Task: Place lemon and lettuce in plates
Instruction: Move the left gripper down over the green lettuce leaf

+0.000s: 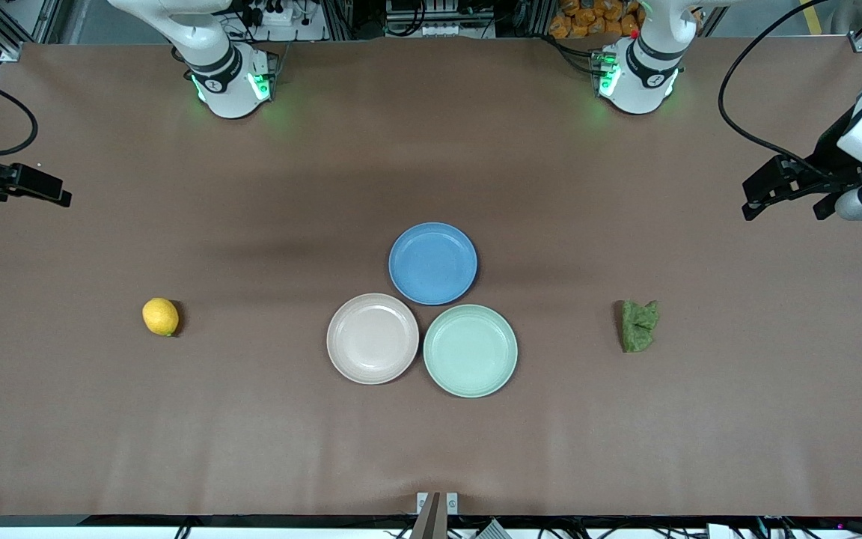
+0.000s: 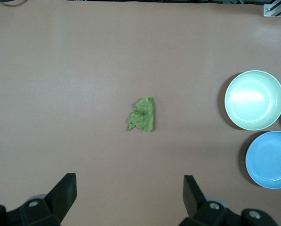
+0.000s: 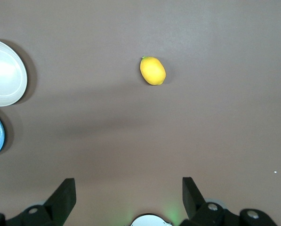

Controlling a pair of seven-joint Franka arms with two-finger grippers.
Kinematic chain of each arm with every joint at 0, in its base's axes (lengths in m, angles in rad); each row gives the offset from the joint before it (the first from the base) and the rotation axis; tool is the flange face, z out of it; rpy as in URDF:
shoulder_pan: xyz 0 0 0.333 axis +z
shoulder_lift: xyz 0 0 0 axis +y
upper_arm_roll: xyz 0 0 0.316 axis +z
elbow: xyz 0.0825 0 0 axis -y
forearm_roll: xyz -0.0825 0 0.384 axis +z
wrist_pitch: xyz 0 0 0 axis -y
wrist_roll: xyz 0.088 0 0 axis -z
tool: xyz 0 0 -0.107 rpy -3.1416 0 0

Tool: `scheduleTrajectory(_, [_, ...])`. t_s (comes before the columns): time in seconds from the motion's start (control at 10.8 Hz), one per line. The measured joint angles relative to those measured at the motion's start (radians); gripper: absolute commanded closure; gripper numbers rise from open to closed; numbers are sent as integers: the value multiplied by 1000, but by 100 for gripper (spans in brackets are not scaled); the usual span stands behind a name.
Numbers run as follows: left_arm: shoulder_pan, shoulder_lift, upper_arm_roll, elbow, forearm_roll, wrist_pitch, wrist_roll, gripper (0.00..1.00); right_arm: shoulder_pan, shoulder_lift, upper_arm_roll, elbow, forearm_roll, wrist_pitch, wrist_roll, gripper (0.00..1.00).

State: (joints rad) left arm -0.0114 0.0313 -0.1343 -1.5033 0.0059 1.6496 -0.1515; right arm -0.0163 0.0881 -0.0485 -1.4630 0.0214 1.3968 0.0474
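Both end effectors wide; three plates [image 1: 432,263]

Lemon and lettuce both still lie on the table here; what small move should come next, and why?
Probably lower the open right gripper toward the lemon, which lies bare on the table toward that arm's end. The left gripper, also open, waits above the lettuce. The beige plate and green plate hold nothing yet.

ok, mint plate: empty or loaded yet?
Empty. The mint plate shows bare inside; lettuce lies on the table toward the left arm's end.
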Motion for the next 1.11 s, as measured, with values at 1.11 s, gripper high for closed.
scheduleTrajectory(1.11, [0,144,-5,-153,0,205,13,0,0,4,0,0,0,4,0,0])
